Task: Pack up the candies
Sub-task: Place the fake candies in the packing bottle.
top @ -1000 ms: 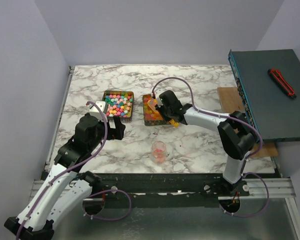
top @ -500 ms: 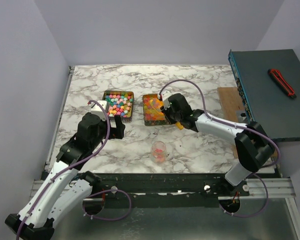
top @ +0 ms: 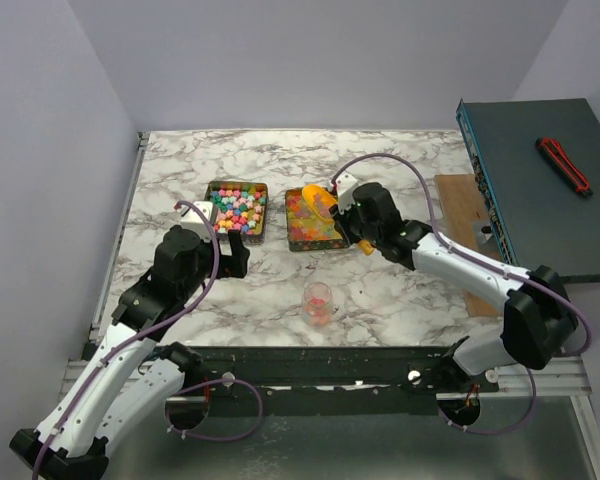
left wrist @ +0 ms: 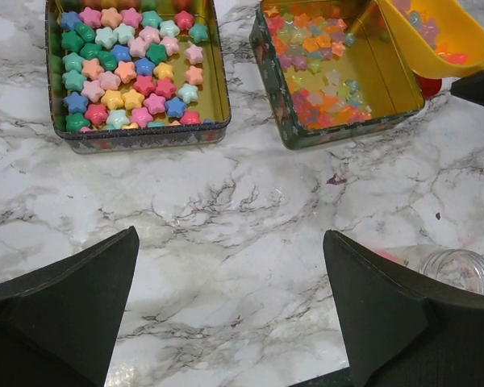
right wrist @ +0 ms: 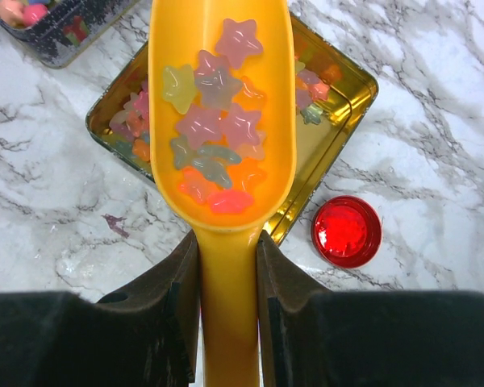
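Observation:
Pastel star candies [left wrist: 133, 68] fill the left tin [top: 237, 208]. Glossy jelly candies [left wrist: 327, 76] lie in the right tin [top: 308, 225]. My right gripper [right wrist: 227, 250] is shut on the handle of a yellow-orange scoop [right wrist: 222, 121]. The scoop carries several jelly candies [right wrist: 218, 129] and hovers over the right tin. A small clear jar [top: 319, 300] with a few candies stands near the table's front edge. My left gripper [left wrist: 230, 242] is open over bare marble, in front of both tins and left of the jar [left wrist: 460, 270].
A round red cap [right wrist: 347, 230] lies on the marble beside the jelly tin's right corner. A dark raised box [top: 550, 190] with a red-and-black cutter [top: 563, 164] stands at the right edge, next to a wooden board [top: 460, 195].
My right arm has swung right and drawn the scoop back out of the jelly tin, lifted and loaded with jellies. The left arm has stayed put.

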Controlling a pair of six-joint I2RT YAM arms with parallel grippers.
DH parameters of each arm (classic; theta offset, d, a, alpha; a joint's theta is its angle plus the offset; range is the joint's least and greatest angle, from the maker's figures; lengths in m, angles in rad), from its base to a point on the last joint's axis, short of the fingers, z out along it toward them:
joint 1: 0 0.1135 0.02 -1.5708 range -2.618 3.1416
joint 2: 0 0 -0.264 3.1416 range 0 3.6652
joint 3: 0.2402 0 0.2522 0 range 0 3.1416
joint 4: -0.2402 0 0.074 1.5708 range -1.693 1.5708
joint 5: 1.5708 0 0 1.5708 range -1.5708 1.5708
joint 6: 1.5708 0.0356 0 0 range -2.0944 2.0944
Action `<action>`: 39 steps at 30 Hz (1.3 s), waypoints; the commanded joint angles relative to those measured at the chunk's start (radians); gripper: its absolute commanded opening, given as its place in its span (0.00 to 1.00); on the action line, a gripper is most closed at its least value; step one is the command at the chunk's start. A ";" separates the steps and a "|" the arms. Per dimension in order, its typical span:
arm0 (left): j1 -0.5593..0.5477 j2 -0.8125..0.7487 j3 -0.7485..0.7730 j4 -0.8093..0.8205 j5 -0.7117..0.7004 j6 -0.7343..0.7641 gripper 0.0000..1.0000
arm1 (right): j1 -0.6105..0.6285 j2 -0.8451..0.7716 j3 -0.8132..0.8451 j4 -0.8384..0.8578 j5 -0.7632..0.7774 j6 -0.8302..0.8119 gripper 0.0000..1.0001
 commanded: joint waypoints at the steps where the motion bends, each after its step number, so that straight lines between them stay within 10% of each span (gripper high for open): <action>1: -0.002 -0.020 -0.013 0.004 -0.031 0.009 0.99 | -0.003 -0.092 0.027 -0.067 -0.036 -0.005 0.01; 16: -0.002 -0.045 -0.010 0.007 0.002 0.009 0.99 | 0.080 -0.316 0.092 -0.389 0.038 0.121 0.01; 39: -0.002 -0.091 -0.013 0.007 0.009 0.004 0.99 | 0.561 -0.355 0.307 -0.878 0.351 0.579 0.01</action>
